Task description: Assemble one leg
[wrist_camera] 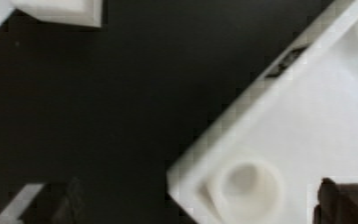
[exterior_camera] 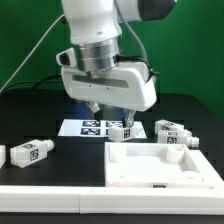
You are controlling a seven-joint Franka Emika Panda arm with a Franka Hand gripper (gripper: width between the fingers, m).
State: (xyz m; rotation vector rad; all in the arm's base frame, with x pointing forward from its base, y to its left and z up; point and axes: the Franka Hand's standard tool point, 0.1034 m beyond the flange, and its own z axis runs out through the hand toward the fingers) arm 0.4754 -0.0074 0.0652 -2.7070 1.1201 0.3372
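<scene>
Several legs, small white blocks with black-and-white tags, lie on the black table. One leg [exterior_camera: 122, 130] lies by the marker board [exterior_camera: 92, 127], one [exterior_camera: 31, 152] toward the exterior view's left, and two [exterior_camera: 172, 133] toward its right. My gripper [exterior_camera: 110, 111] hangs open and empty above the table, by the far left corner of the large flat white square piece [exterior_camera: 160, 168]. In the wrist view the gripper [wrist_camera: 190, 205] has its dark fingers [wrist_camera: 345, 200] wide apart. A corner of the square piece [wrist_camera: 291, 110] with a round recess [wrist_camera: 247, 182] lies between them.
A further leg [exterior_camera: 3, 155] shows at the exterior view's left edge. A white ledge [exterior_camera: 60, 198] runs along the front. A white object [wrist_camera: 48, 10], cut off by the wrist view's edge, lies on the black table. A green wall stands behind.
</scene>
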